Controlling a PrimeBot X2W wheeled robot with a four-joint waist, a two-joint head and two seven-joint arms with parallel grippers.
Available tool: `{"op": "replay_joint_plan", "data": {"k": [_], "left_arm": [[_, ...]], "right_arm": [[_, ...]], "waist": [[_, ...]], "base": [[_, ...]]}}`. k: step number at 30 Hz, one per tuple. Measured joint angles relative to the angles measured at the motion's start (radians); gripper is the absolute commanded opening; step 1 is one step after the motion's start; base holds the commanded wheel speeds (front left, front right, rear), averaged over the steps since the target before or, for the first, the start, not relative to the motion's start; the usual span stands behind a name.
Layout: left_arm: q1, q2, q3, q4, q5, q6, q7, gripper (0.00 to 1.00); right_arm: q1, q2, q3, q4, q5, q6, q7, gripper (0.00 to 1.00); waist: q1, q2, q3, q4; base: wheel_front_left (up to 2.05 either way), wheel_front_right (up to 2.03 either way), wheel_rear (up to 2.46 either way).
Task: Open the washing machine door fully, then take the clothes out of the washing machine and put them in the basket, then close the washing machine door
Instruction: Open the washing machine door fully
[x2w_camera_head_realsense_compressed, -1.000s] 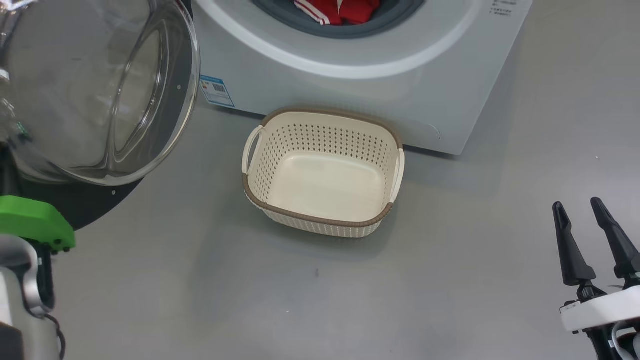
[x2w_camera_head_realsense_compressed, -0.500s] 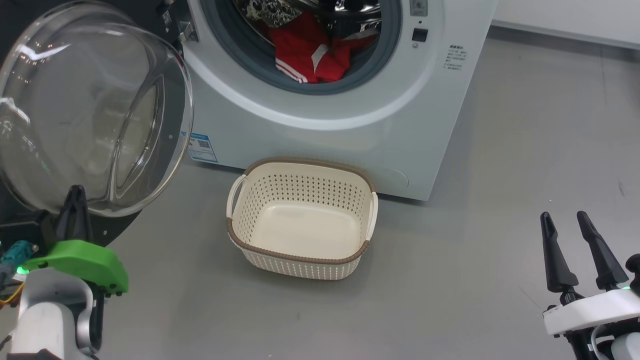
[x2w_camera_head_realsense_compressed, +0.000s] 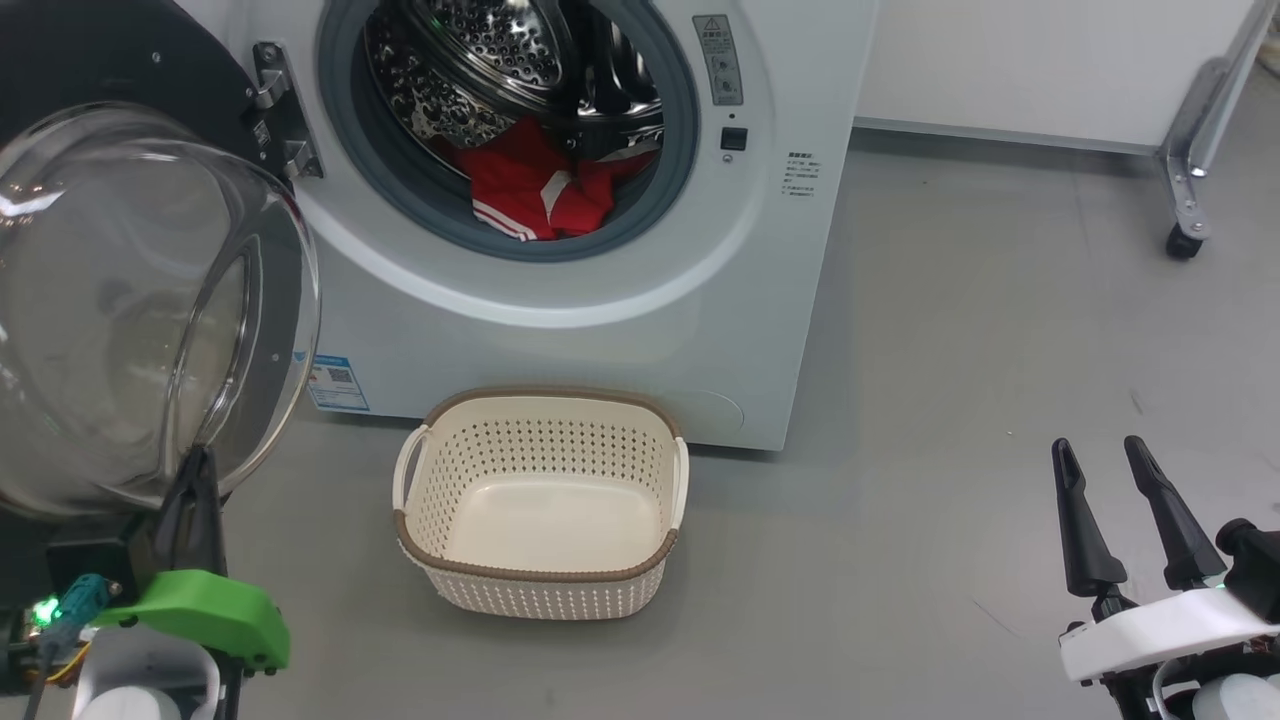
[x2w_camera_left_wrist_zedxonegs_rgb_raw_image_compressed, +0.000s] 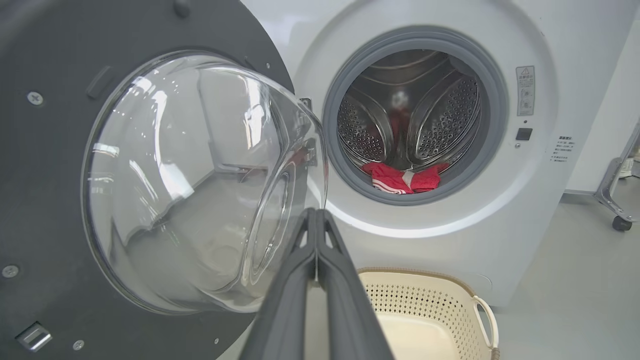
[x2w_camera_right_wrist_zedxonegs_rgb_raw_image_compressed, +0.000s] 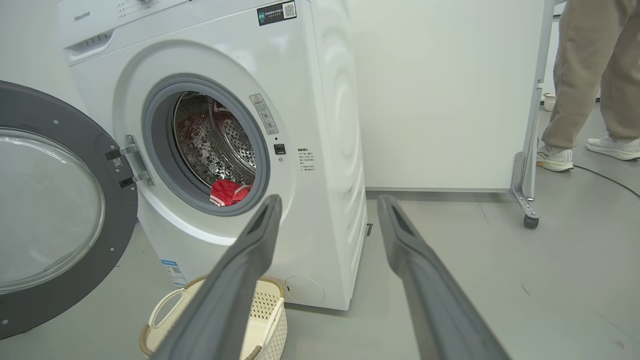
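**Hazards.** The washing machine door (x2w_camera_head_realsense_compressed: 150, 300) stands swung out at 9 o'clock of the drum opening. The left gripper (x2w_camera_head_realsense_compressed: 200, 458), fingers pressed together and empty, sits just below the door's lower edge. Raising that arm carelessly could strike the door.

The right gripper (x2w_camera_head_realsense_compressed: 1098, 448), fingers spread wide and empty, hovers at 4 o'clock, well apart from the washing machine (x2w_camera_head_realsense_compressed: 620, 330).

The red garment (x2w_camera_head_realsense_compressed: 530, 190) lies at the drum's 6 o'clock, against the grey gasket (x2w_camera_head_realsense_compressed: 350, 180). A shallow pinch could snag it there, or drop it short of the basket (x2w_camera_head_realsense_compressed: 540, 395), which stands on the floor (x2w_camera_head_realsense_compressed: 900, 400) at 6 o'clock below the opening.

**Count.**
- One machine
- One door
- One empty basket
- One garment visible
- Two grippers
- One person's legs (x2w_camera_right_wrist_zedxonegs_rgb_raw_image_compressed: 590, 75), at 2 o'clock in the right wrist view
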Motion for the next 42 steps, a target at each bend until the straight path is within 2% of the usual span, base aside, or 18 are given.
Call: {"op": "replay_joint_plan", "data": {"k": [16,30,31,32,33,42], "left_arm": [[0.102,-0.022,-0.090,-0.049,0.030,0.006,-0.085,0.00],[0.142,-0.026,-0.157,-0.073,0.015,0.032,-0.141,0.00],[0.142,-0.026,-0.157,-0.074,0.012,0.038,-0.145,0.41],[0.142,-0.025,-0.157,-0.074,0.010,0.046,-0.146,0.91],[0.142,-0.025,-0.158,-0.074,0.010,0.046,-0.146,1.00],[0.159,-0.025,-0.181,-0.074,-0.016,0.066,-0.163,1.00]], "right_arm": [[0.000,0.012,-0.010,0.003,-0.018,0.000,0.000,1.00],[0.002,0.027,-0.030,0.003,-0.025,0.000,0.000,1.00],[0.002,0.027,-0.030,0.003,-0.026,0.000,0.000,1.00],[0.002,0.028,-0.030,0.003,-0.027,0.000,0.000,1.00],[0.002,0.029,-0.030,0.003,-0.030,0.000,0.000,1.00],[0.002,0.029,-0.025,0.003,-0.042,0.000,0.000,1.00]], "waist": [[0.0000,0.0000,-0.017,-0.080],[0.0000,0.0000,-0.011,-0.093],[0.0000,0.0000,-0.011,-0.094],[0.0001,0.0000,-0.011,-0.094],[0.0000,0.0000,-0.011,-0.095],[0.0000,0.0000,-0.014,-0.101]], "base": [[0.00,0.00,0.00],[0.00,0.00,0.00],[0.00,0.00,0.00],[0.00,0.00,0.00],[0.00,0.00,0.00],[0.00,0.00,0.00]]}}
